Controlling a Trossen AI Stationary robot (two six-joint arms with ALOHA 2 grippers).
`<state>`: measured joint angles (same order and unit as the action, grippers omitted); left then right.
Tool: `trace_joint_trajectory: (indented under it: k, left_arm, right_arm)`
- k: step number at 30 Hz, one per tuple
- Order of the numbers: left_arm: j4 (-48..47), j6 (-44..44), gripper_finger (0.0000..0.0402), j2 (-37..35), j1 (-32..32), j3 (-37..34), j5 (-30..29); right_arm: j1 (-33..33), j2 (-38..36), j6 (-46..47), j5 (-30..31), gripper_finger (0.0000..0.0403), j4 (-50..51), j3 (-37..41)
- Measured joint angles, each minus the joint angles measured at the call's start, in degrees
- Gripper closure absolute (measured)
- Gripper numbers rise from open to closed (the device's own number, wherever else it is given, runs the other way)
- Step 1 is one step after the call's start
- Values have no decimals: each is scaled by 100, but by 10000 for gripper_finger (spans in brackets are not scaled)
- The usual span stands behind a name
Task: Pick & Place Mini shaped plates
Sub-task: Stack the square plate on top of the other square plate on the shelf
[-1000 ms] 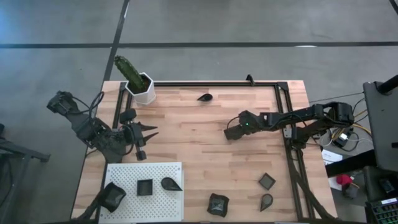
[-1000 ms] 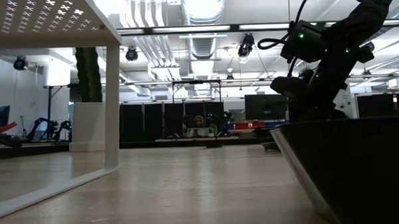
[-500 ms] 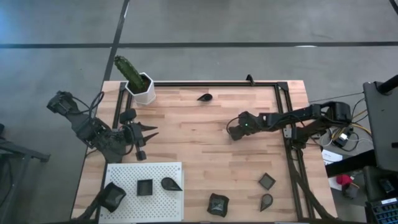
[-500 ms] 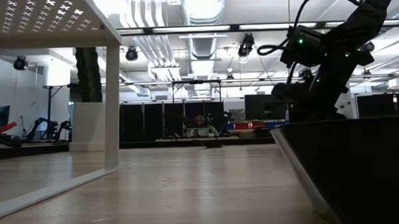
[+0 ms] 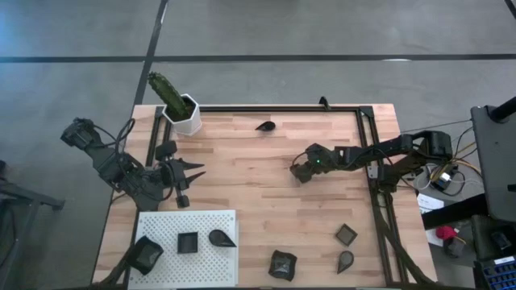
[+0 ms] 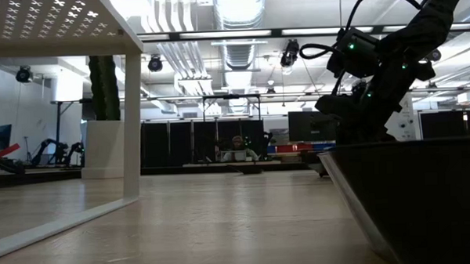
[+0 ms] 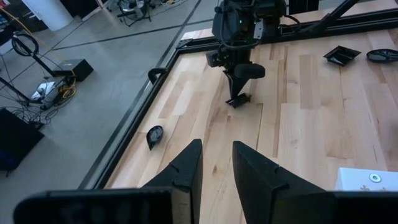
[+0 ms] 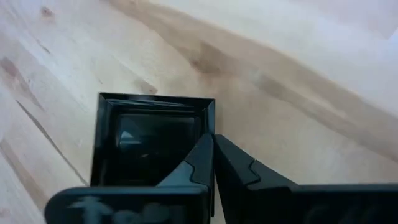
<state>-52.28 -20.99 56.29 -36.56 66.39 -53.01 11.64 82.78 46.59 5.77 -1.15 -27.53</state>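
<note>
A small dark square plate (image 8: 149,143) lies flat on the wooden table (image 5: 242,193) right of its middle, and my right gripper (image 8: 212,138) is shut on it, slanting down from the table's right (image 5: 297,171). My left gripper (image 5: 197,169) hangs open above the table's left side, holding nothing (image 7: 216,146). The white perforated board (image 5: 165,225) at the near left carries three dark plates (image 5: 188,242). Other mini plates lie at the far edge (image 5: 265,126), the near edge (image 5: 282,264) and the near right (image 5: 346,234). My right gripper has the square plate's raised rim (image 8: 214,118) between its two fingers, one fingertip over the plate's hollow and one outside it. The fingers come slanting down from the table's right side. The plate rests flat on the table.
A white hexagonal pot with a green cactus (image 5: 181,111) stands at the far left corner. A black frame rail (image 5: 367,145) runs along the far and right sides. In the low view a dark plate (image 6: 410,196) close to the camera hides my right fingertips.
My right gripper has tipped further down and rolled a little over the square plate, and its fingers have drawn together onto the rim. The plate has stayed where it was.
</note>
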Motion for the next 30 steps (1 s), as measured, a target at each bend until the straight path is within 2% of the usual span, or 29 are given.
trace_joint_trajectory:
  k: [8, 19, 25, 30]
  left_arm:
    - [25, 0, 319, 0, 1, 0, 0]
    - [34, 0, 319, 0, 0, 0, 2]
    - [43, 2, 319, 0, 2, 0, 6]
    - [88, 2, 319, 0, 0, 0, 139]
  right_arm:
    - [0, -60, -109, 287, 395, -141, -89]
    - [0, 3, -289, 338, 395, -282, -343]
    - [0, 634, -350, 317, 395, -773, -463]
    - [0, 1259, -554, 238, 395, -834, -910]
